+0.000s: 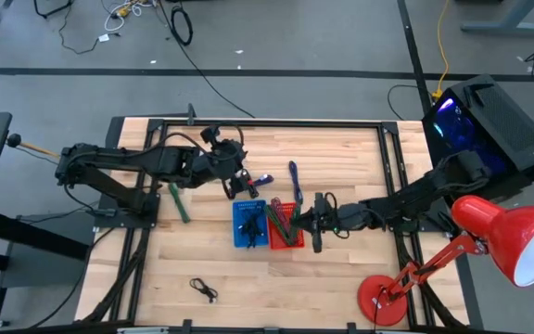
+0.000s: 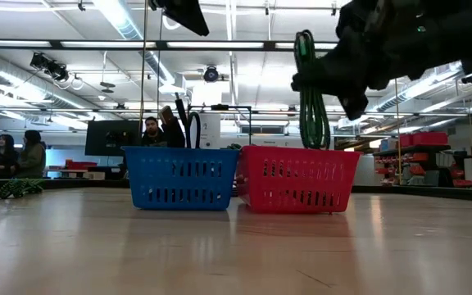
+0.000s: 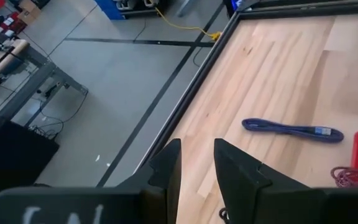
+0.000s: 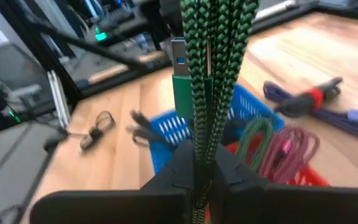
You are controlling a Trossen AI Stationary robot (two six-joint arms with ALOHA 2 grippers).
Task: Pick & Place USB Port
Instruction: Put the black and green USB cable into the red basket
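A coiled green braided USB cable (image 4: pixel 211 56) with a green plug (image 4: pixel 180 84) is in my right gripper (image 4: pixel 202 154), which is shut on it above the red basket (image 1: pixel 286 232). In the low view the cable (image 2: pixel 311 94) hangs over that basket (image 2: pixel 297 179). The blue basket (image 1: pixel 248 224) stands against the red one on its left. My left gripper (image 3: pixel 196 167) hovers open and holds nothing, toward the far left of the baskets (image 1: pixel 235 183). A purple cable (image 3: pixel 291 129) lies flat on the table beyond it. My right gripper pinches several strands of the green cable's coil (image 4: pixel 204 134) between its two fingers. The fingers come nearly level from the table's right side. The coil is lifted clear and hangs as a slack loop, its lower end (image 2: pixel 315 141) about level with the red basket's rim.
The red basket holds pink and green cables (image 4: pixel 278 149). A purple bundle with a white label (image 4: pixel 309 99) lies beyond the baskets, a green cable (image 1: pixel 179 201) at the left, a black cable (image 1: pixel 202 289) near the front. A red lamp (image 1: pixel 503 237) stands at the right front.
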